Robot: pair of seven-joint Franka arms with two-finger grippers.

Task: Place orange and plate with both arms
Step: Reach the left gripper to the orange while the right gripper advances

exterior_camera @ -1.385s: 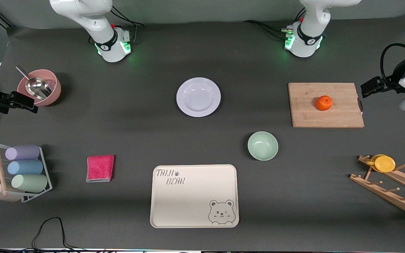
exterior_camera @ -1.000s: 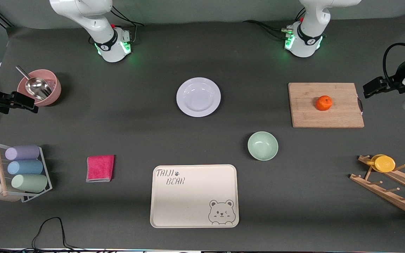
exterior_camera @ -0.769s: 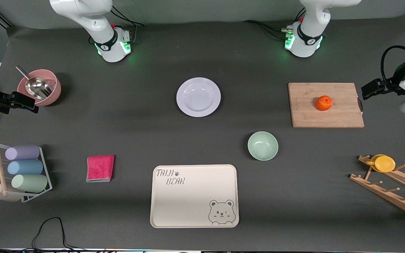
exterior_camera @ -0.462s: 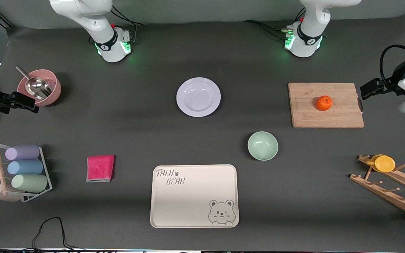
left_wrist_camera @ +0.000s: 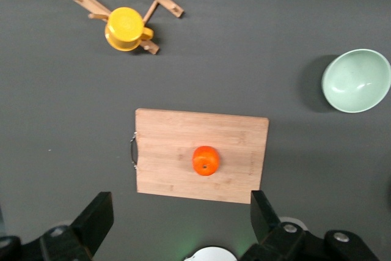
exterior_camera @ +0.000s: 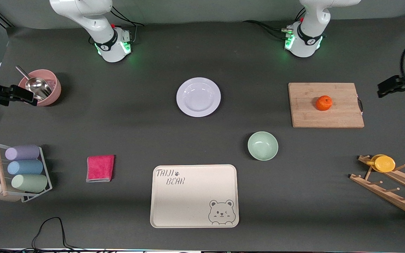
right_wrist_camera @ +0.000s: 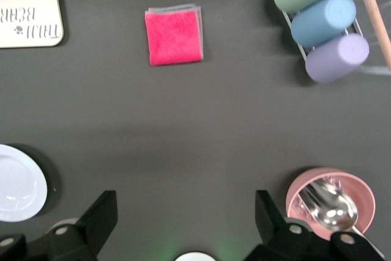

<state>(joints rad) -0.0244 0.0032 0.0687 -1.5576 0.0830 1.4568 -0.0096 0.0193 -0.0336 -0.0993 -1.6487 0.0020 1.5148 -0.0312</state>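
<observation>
1. The orange (exterior_camera: 324, 103) lay on the cutting board (exterior_camera: 308, 112), toward the left arm's end of the table.
2. The plate (exterior_camera: 198, 97) lay apart on the table, between the two bases.
3. The tray (exterior_camera: 194, 207), nearer the front camera, read "TAIJI BEAR".
4. The left gripper (left_wrist_camera: 181, 223) hung high with fingers apart; the frame edge cut it.
5. The right gripper (right_wrist_camera: 186, 220) hung spread too, above the pink bowl (exterior_camera: 53, 93).
</observation>
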